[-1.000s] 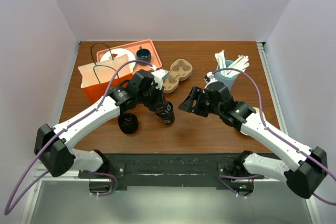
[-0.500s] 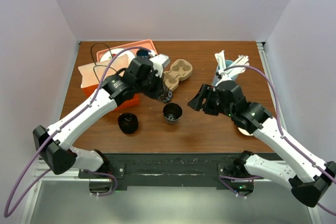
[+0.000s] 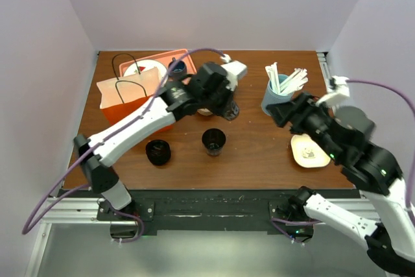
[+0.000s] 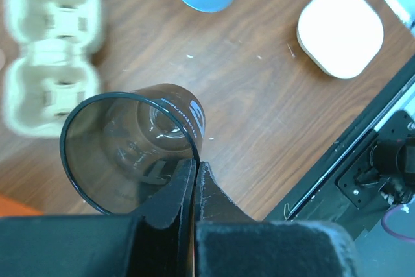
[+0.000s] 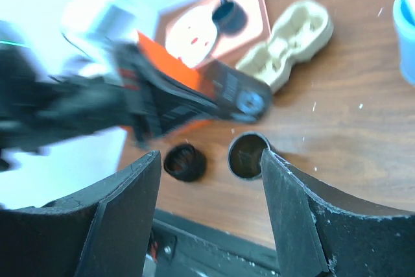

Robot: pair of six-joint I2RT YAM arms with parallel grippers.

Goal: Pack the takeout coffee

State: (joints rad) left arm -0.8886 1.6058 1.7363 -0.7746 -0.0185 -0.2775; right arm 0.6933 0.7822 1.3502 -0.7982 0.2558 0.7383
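A loose black lid lies on the wooden table (image 3: 259, 160) near the front edge, left of centre, and nothing grips it. An open lidless cup (image 3: 213, 141) stands near it on the right. The orange paper bag (image 3: 126, 95) is behind it, and the left arm crosses between bag and lid. The left gripper (image 4: 196, 167) is pinched tight on the rim of another lidless cup (image 4: 130, 154), held in the air by the pulp cup carrier (image 4: 52, 50). The right gripper (image 5: 209, 157) hangs raised, jaws apart and holding nothing, near the blue cup of white sticks (image 3: 275, 100).
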